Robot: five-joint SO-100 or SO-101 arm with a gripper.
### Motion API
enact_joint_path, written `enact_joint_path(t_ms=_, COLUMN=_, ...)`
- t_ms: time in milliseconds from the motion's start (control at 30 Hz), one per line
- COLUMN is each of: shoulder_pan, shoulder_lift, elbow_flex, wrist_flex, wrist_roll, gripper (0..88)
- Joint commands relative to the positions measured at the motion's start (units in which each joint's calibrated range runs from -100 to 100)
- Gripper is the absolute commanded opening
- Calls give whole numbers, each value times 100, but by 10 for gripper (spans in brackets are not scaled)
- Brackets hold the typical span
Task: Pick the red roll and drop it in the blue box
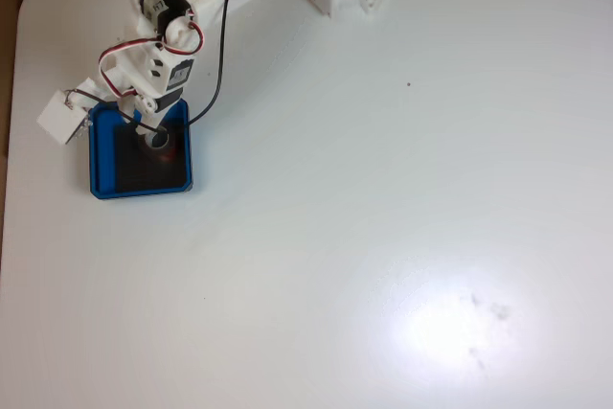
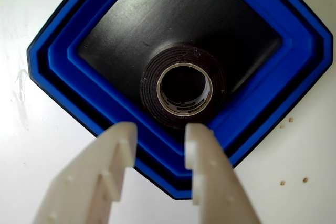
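White bench (image 1: 383, 237): near its left edge, the red roll (image 2: 184, 88) lies inside the blue box (image 2: 294, 72); jaws parted, empty, drop done

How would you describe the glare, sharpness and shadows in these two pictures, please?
Fixed view: soft overall, with a bright glare patch on the white table at lower right. Wrist view: sharper on the red roll lying in the blue box, evenly lit, while the near gripper looks slightly blurred.
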Motion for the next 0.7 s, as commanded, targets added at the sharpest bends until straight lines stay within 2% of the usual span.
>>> enact_joint_path(t_ms=0, shoulder_pan=64, shoulder_lift=-540, elbow_flex=201, wrist_flex=36, wrist_roll=-25, gripper=91)
enact_joint_path(t_ms=667, shoulder_pan=-4, shoulder_lift=-5080, elbow_flex=5439, wrist_flex=-236, wrist_roll=19, gripper=91)
